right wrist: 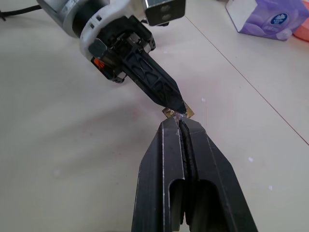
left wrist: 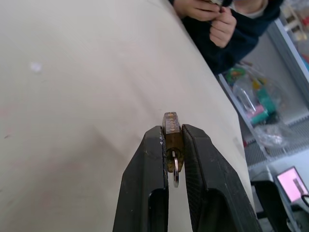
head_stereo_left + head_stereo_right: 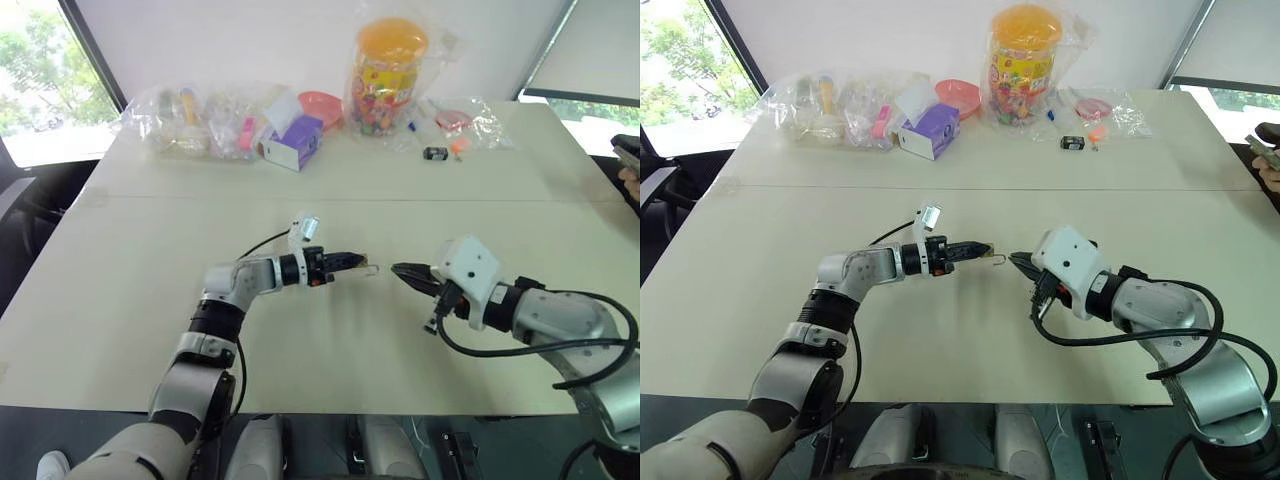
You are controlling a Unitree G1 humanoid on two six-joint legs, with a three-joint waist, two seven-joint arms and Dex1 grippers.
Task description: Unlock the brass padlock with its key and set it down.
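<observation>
Both grippers meet over the middle of the table (image 3: 120, 300). One left gripper (image 3: 352, 262) points across toward the other arm with its two black fingers clamped on the brass padlock (image 2: 172, 137), held clear above the tabletop. In the left wrist view the lock's body sits pinched between the finger pads, a small silvery ring hanging below it. In the eye views a thin hooked bit of silver, probably the shackle, sticks out past the fingertips toward the right arm. That pose looks chosen to steady the lock and present it to the other hand.

One right gripper (image 3: 403, 271) faces it, fingers pressed together, tips just beside the lock. Whether a key is pinched between them cannot be told.

Count of task things seen: one padlock, no key clearly made out.

Farther out, along the table's far edge and well apart from the work, stand one tall jar (image 3: 388, 70) of coloured sweets, one purple tissue box (image 3: 293, 142), one pink bowl (image 3: 322, 104), one small black object (image 3: 434, 153) and several clear plastic bags (image 3: 195, 122). A person's hands (image 2: 212, 14) show past the table edge.
</observation>
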